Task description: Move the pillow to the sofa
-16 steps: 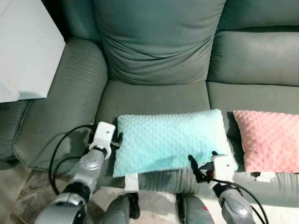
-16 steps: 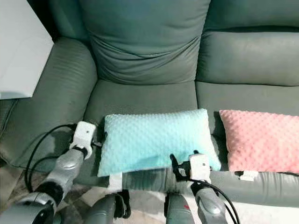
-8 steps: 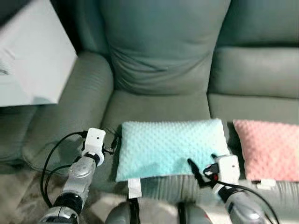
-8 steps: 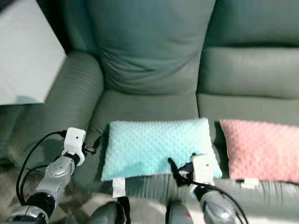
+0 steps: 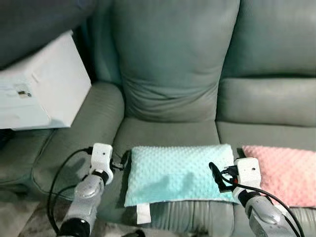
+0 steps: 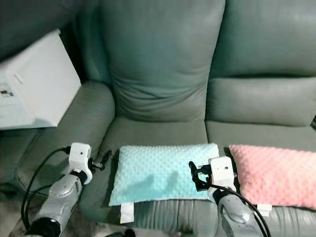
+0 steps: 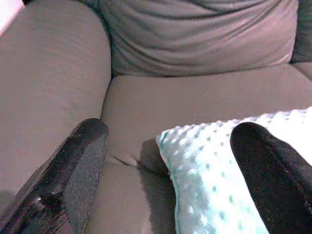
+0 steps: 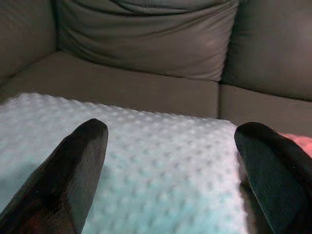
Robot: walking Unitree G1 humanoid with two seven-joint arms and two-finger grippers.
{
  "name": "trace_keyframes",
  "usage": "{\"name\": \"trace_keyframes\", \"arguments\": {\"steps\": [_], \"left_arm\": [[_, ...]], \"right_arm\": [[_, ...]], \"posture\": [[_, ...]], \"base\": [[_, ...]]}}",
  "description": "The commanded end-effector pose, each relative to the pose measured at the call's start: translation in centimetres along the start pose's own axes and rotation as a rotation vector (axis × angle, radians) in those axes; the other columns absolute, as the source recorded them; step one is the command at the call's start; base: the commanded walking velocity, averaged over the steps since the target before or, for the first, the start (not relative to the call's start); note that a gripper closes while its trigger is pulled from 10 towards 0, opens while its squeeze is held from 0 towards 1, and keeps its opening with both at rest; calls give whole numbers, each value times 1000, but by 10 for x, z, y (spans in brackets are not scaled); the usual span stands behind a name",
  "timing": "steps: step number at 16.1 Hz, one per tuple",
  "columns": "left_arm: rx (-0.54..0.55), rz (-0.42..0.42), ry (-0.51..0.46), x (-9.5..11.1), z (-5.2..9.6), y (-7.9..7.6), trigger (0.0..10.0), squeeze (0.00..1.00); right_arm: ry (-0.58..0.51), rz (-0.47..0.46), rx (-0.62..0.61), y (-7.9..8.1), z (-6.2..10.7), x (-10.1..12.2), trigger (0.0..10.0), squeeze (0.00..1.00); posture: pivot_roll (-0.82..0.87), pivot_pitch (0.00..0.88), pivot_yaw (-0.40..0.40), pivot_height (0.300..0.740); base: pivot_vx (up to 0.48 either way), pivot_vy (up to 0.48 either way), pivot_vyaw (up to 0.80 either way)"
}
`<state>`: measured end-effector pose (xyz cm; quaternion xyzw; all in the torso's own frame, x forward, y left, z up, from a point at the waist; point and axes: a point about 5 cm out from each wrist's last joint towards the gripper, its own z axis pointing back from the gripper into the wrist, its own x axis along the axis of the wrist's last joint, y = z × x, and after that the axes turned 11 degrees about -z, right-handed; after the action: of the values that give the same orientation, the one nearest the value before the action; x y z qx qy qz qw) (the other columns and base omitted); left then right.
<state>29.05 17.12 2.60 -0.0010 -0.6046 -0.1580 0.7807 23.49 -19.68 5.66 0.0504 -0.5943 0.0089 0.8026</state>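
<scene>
Two pillows are lying on the grey-green sofa (image 5: 173, 74) in the left eye view: a mint dotted pillow (image 5: 175, 173) is resting flat near the front edge of the left seat cushion, and a pink pillow (image 5: 284, 173) is sitting just beside it on the next seat. The left gripper (image 5: 120, 162) is hovering at the mint pillow's left edge, and the right gripper (image 5: 217, 175) is hanging over its right end. A white box (image 5: 42, 86) is standing past the sofa's left armrest (image 5: 94, 123).

The right eye view is showing the same scene. A white tag (image 6: 126, 212) is hanging from the mint pillow's front left corner over the seat's front. Black cables are looping from both wrists.

In the left wrist view, the left gripper's fingers (image 7: 73, 180) are spread wide. One finger is lying over the bare seat beside the armrest, the other is over the mint pillow's corner. I cannot tell whether that finger is touching the fabric. The pillow's corner is sitting between them, unpinched.

In the right wrist view, the right gripper's fingers (image 8: 78, 165) are also spread wide, with the dotted mint surface stretching between them. A sliver of the pink pillow is peeking beside the far finger. Nothing is being gripped.
</scene>
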Motion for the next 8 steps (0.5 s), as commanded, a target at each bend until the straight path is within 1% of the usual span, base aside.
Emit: {"name": "trace_keyframes", "arguments": {"steps": [1, 2, 3, 5, 6, 7, 8], "left_arm": [[11, -22, 28, -8, 4, 4, 10000, 0], [14, -27, 81, -19, 7, 2, 10000, 0], [21, -34, 117, -26, 9, 3, 10000, 0], [47, -6, 120, -25, 9, 6, 10000, 0], [47, 20, 73, -16, 8, 8, 10000, 0], [73, 33, 14, -4, 7, 10, 10000, 0], [80, 35, -29, 3, 10, 8, 10000, 0]], "right_arm": [[65, 13, -42, -3, 0, -14, 10000, 0], [97, -17, -89, -7, -4, -21, 10000, 0], [105, -31, -118, -11, -8, -23, 10000, 0], [59, -50, -116, -11, -13, -13, 10000, 0], [13, -42, -98, -8, -14, -4, 10000, 0], [-45, -11, -80, -5, -13, 9, 10000, 0], [-88, 12, -65, -1, -10, 18, 10000, 0]], "posture": [[-168, 42, 107, 740], [-167, 38, 106, 740], [-165, 34, 104, 740], [-164, 21, 102, 740], [-161, 19, 98, 740], [-156, 15, 94, 740], [-151, 11, 95, 740]], "base": [[0, 0, 0], [0, 0, 0], [0, 0, 0], [0, 0, 0], [0, 0, 0], [0, 0, 0], [0, 0, 0]]}}
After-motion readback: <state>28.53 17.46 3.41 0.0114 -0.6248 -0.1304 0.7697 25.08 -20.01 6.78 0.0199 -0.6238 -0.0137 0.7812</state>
